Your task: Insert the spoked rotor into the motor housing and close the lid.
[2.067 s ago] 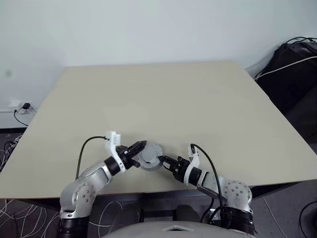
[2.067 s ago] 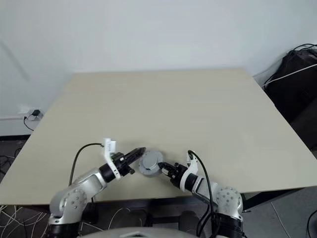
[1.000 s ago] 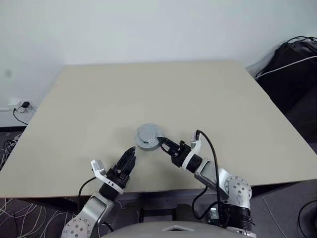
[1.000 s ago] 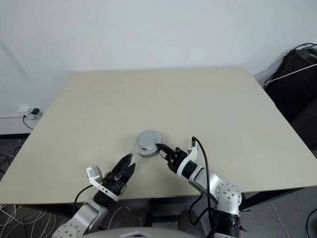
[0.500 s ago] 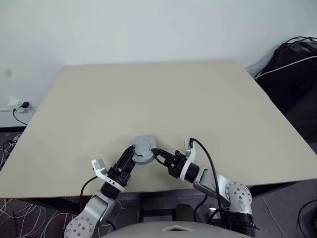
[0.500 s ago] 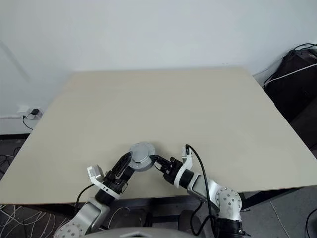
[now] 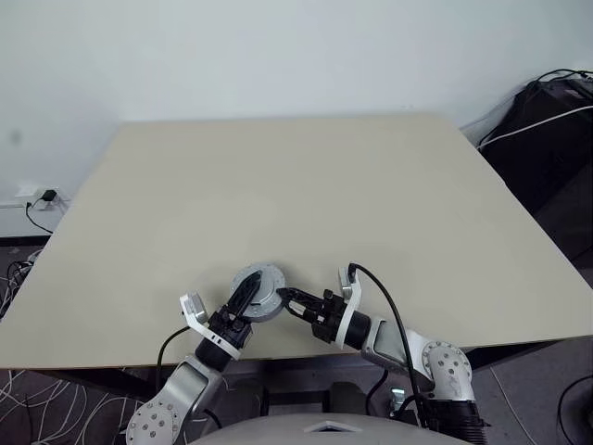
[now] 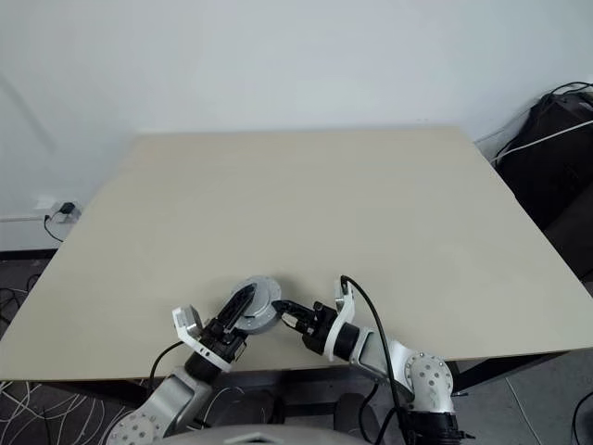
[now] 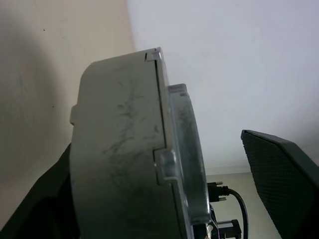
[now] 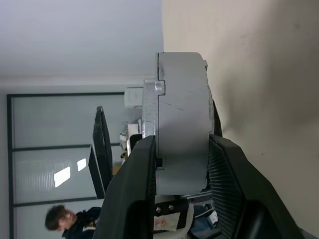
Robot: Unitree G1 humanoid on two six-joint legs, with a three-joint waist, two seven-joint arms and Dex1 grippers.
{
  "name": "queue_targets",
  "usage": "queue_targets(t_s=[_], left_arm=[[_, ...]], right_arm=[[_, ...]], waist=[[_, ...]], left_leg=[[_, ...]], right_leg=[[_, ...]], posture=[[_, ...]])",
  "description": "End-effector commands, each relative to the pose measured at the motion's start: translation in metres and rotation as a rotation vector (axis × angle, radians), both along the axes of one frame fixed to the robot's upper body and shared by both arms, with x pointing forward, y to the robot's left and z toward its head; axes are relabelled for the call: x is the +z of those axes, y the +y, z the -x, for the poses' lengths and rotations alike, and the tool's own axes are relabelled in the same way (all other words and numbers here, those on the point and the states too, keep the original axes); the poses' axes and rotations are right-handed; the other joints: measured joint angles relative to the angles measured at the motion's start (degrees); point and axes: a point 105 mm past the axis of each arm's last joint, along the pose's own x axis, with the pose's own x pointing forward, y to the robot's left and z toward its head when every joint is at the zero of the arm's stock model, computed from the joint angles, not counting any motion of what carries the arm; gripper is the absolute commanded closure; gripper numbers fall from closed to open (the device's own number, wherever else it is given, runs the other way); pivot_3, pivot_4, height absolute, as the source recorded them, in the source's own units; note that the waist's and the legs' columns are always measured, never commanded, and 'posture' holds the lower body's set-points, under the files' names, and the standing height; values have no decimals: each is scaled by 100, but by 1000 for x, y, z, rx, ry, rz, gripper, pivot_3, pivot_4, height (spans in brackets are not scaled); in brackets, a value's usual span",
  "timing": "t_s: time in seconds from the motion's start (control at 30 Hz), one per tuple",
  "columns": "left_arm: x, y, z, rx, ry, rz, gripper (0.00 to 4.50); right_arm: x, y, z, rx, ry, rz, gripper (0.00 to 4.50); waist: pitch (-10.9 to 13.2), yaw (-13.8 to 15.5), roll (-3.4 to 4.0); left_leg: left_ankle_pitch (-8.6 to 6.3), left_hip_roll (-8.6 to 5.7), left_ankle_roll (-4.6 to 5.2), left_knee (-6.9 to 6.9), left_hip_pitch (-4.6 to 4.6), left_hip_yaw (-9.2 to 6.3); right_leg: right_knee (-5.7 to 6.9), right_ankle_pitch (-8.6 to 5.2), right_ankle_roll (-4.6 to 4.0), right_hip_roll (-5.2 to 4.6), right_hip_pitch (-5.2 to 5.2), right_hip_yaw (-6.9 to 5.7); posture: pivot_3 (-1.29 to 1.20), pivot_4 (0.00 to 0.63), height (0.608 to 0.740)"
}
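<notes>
A round grey unit hangs just above the table's front edge. Its grey lid sits closed on the motor housing, with a seam between them. My right gripper is shut on this unit across its thickness, one finger on each flat face. From the left, my left gripper is open and straddles the same unit. One of its fingers stands clear of the silver flange. The spoked rotor is hidden.
The beige table stretches far ahead. A black bag with cables stands off the table's right side. A wall socket and cords lie at the left. A person shows in the background of the right wrist view.
My right gripper has carried the grey unit back toward the front edge and leftward, in between the left gripper's fingers. Those fingers have opened; the left arm moved and turned.
</notes>
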Motion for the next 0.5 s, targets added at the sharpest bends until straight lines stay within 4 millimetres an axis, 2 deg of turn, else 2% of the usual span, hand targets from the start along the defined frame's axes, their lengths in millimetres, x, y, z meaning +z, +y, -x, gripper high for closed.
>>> queue_targets(t_s=[0.03, 0.13, 0.33, 0.5], left_arm=[[13, -5, -4, 8, -46, 53, 1263], [13, -5, -2, 16, -43, 50, 2212], [12, -3, -1, 30, -37, 55, 2275], [13, 0, -3, 47, -48, 39, 2275]], right_arm=[[22, 3, -4, 0, -76, -66, 3322], [21, 2, -5, -8, -75, -60, 3322], [19, 0, -8, -19, -89, -30, 3322], [18, -10, -25, -83, -253, 159, 3322]], waist=[[0, 1, 0], [0, 4, -1], [-1, 6, 0], [-1, 4, 0]], left_leg=[[0, 0, 0, 1, 0, 0], [-1, 0, 1, 4, -1, 0], [-3, 0, 4, 11, 0, 0], [-3, 0, 3, 17, 0, 3]], right_leg=[[0, 0, 0, 0, 0, 0], [0, 0, 2, -1, 1, 0], [2, 0, 2, -1, 5, 0], [4, -4, 12, 1, 6, 0]], posture=[[0, 0, 740], [0, 0, 740], [0, 0, 740], [0, 0, 740]])
